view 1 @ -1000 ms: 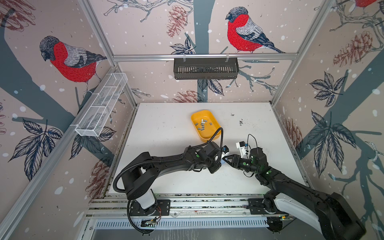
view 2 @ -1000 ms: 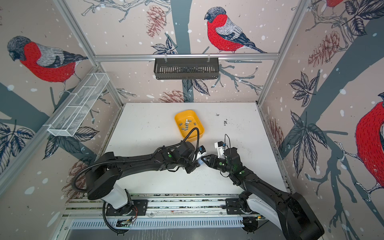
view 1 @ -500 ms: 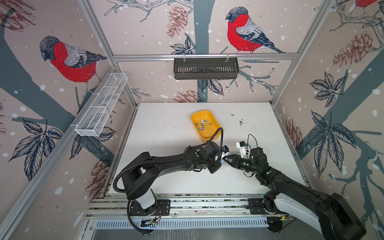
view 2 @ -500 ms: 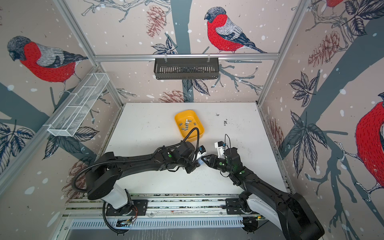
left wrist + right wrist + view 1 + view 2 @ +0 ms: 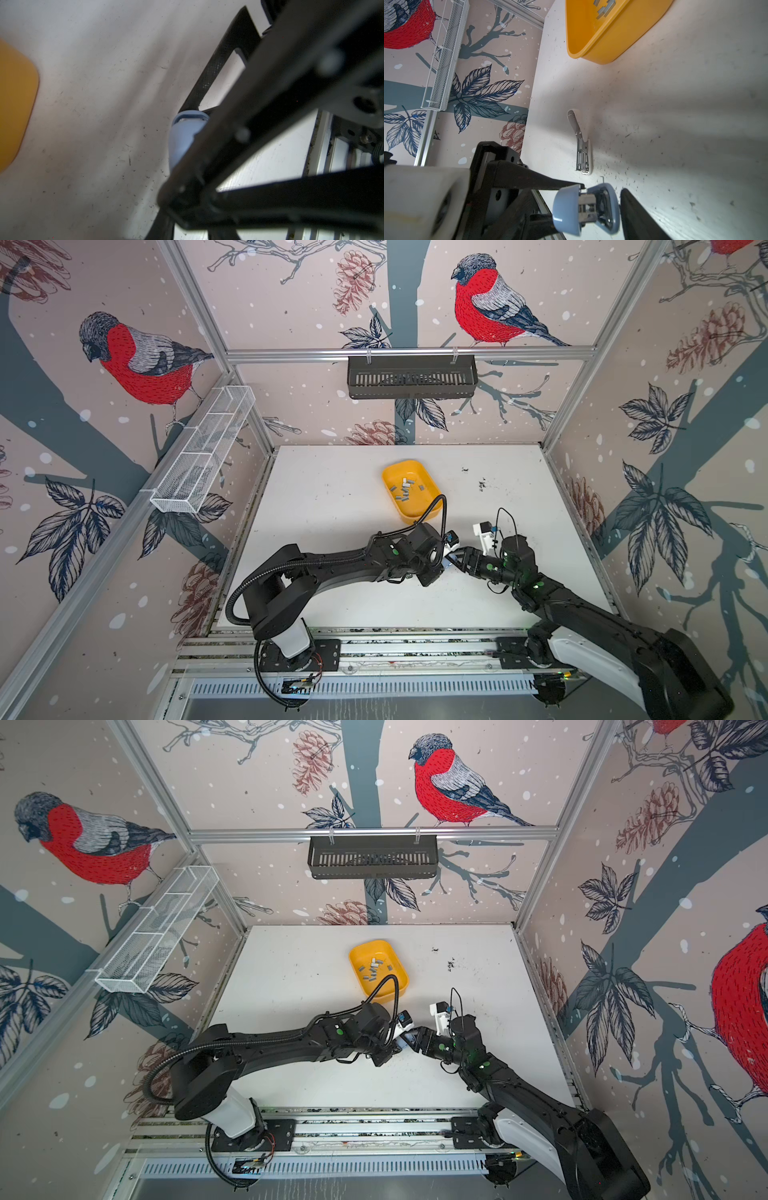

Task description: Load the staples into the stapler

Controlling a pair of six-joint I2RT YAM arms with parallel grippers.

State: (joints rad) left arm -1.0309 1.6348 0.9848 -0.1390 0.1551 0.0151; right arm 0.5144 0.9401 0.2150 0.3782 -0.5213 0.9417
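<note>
1. White bench [image 5: 332, 506]: scuffed and flecked with dark specks. It fills the floor of the bird-papered cell in both top views.
2. Two black arms reach in from the near rail. They meet tip to tip in the near half of the bench.
3. Yellow plastic tray [image 5: 415, 512], a rounded rectangle, sits on the bench beyond the meeting point and apart from both pincers. The left arm's cable crosses in front of its near corner in both top views.
4. Left pincer [image 5: 445, 561]: closed narrow on a light-blue plastic stapler [image 5: 566, 209]. The left wrist view shows the same stapler [image 5: 185, 137] lodged between the black fingers [image 5: 216, 70].
5. Right pincer [image 5: 462, 556]: jaws parted, holding nothing. The right wrist view shows just one of its fingers [image 5: 639, 216], just beside the light-blue stapler with a sliver of bench showing between. The other finger cannot be made out.
6. Light-blue stapler, detail: seen end-on in the right wrist view, its two blue shells are spread with a grey metal channel between them. Cannot tell whether anything lies in the channel.
7. White plastic stapler [image 5: 582, 151]: lies on the bench, hinged open, lid flung out and metal magazine bared. It is near the light-blue one, not touching. Seen in the right wrist view only.
8. Staples [image 5: 405, 489]: about a dozen small grey metal strips, loose on the floor of the yellow tray.
</note>
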